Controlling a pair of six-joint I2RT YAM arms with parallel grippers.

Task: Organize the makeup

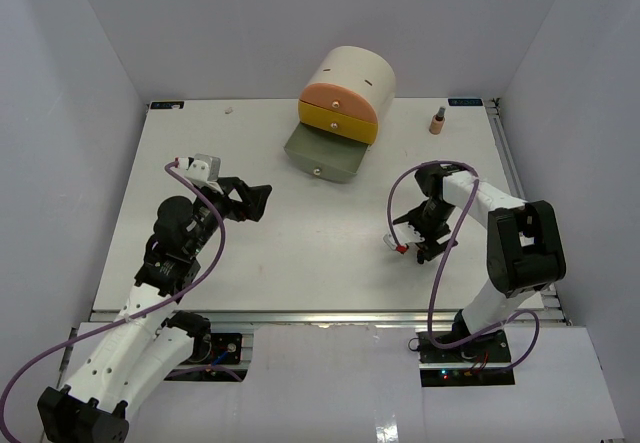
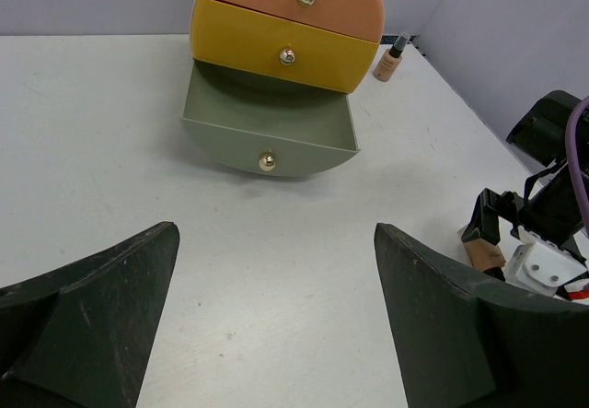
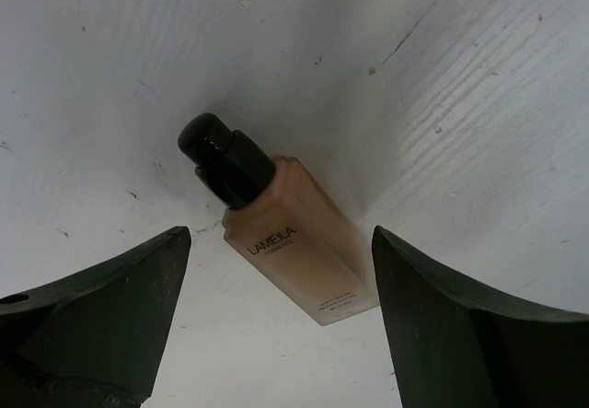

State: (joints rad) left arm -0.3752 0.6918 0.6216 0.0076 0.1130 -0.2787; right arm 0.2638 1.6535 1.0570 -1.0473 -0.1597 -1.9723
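Right claw (image 3: 281, 238) is low over the bench (image 1: 200, 163), jaws spread wide and gripping nothing; lying flat between them is the tan bottle (image 3: 294, 261), its black cap (image 3: 225, 164) pointing away up-left, and there's daylight on both sides of it; nothing is pinched yet. The bottle sits skewed to the jaws rather than square, and that's the worry: close now and one pad meets a corner first, so the bottle may swivel, or squirt out along the smooth bench; catch it up by the narrow cap end instead and it could droop or slip in the lift. From the top camera the bottle is mostly hidden under the claw, so how well it is centred is probably best judged from the wrist view alone. Over on the other side the left claw (image 2: 276, 233) hovers wide apart, empty, facing the cream drum (image 1: 355, 73), whose grey drawer (image 1: 325, 153) stands pulled out; a likely home for the bottle, and its front lip is something a low carry could clip. A second tan bottle (image 1: 437, 121) stands upright just right of the drum, at the far edge; a careless sweep of the right arm toward that drawer could topple it.
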